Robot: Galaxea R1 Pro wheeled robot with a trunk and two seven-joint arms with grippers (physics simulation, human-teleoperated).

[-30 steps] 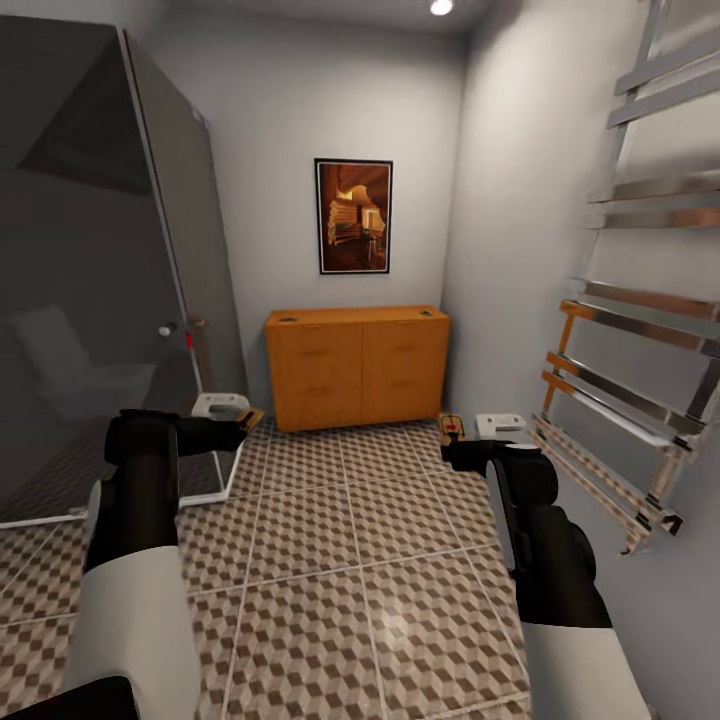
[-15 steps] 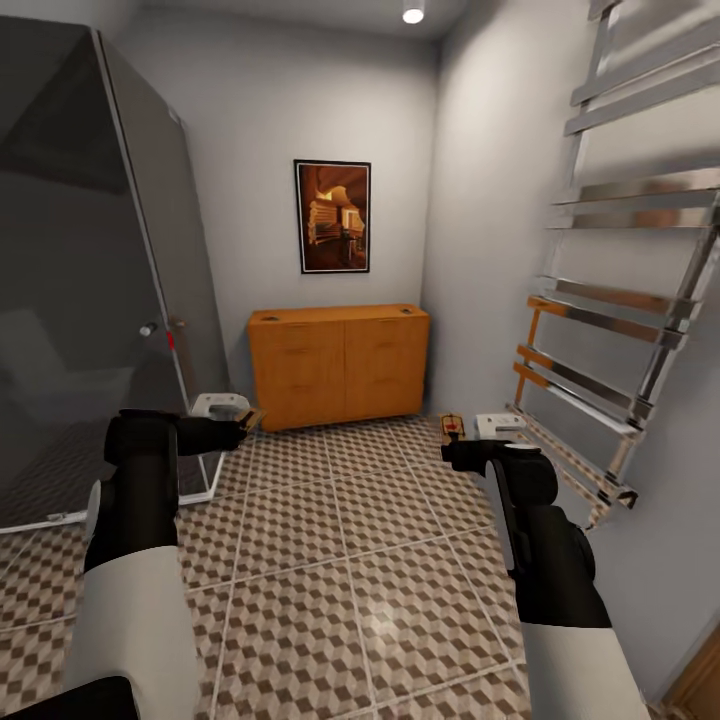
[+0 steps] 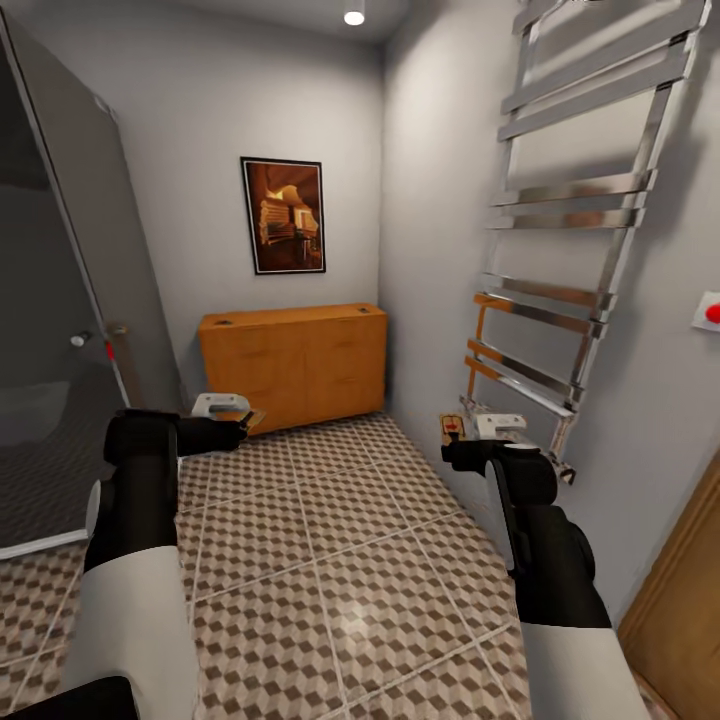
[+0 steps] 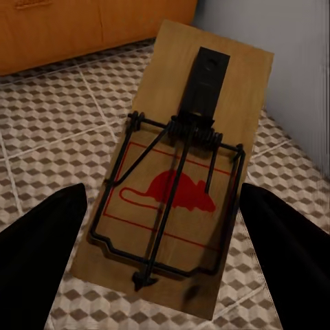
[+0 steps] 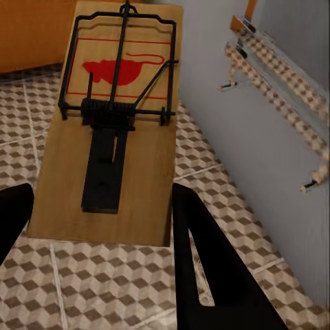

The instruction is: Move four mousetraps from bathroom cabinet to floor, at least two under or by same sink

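Now the left hand (image 3: 243, 425) is clamped on one mousetrap (image 4: 180, 180), the right hand (image 3: 452, 440) clamped on another mousetrap (image 5: 112, 124), both held above the tiled bathroom floor (image 3: 340, 560), with the orange cabinet (image 3: 293, 362) against the far wall.

The cabinet (image 3: 293, 364) is near enough in the head view to make out its front panels. Beside it, the shower glass (image 3: 60, 300) runs off the picture's edge. Each mousetrap, left (image 4: 180, 177) and right (image 5: 113, 124), hides the floor beneath it.
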